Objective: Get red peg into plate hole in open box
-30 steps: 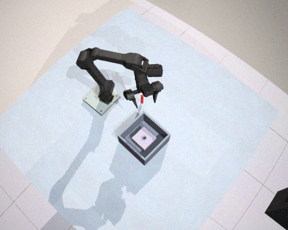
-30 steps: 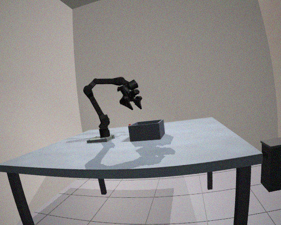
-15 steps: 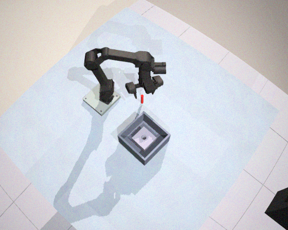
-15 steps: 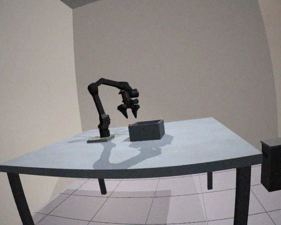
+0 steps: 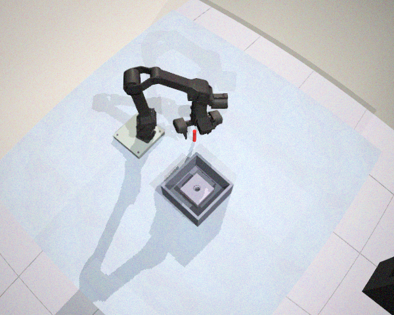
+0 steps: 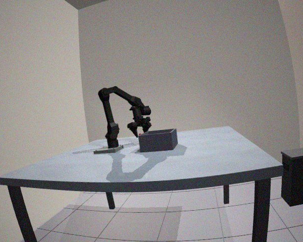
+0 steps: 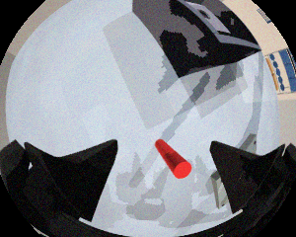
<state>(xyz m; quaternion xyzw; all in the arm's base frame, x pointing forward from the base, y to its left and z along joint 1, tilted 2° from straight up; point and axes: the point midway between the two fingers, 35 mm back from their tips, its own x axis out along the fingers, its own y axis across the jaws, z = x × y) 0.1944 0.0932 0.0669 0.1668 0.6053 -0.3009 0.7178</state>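
Observation:
The red peg stands upright on the table, outside the box, on the arm's side of it. In the exterior view the box hides its lower part. My gripper is wide open and points down at the peg. The peg shows between the two fingers in the wrist view, nearer the right finger, with neither finger touching it. The open grey box holds a pale plate at its bottom, with an empty round hole in the middle.
The arm's pale base plate is on the blue table. The near box wall stands close to the peg and the gripper. A black cabinet stands on the floor beyond the table.

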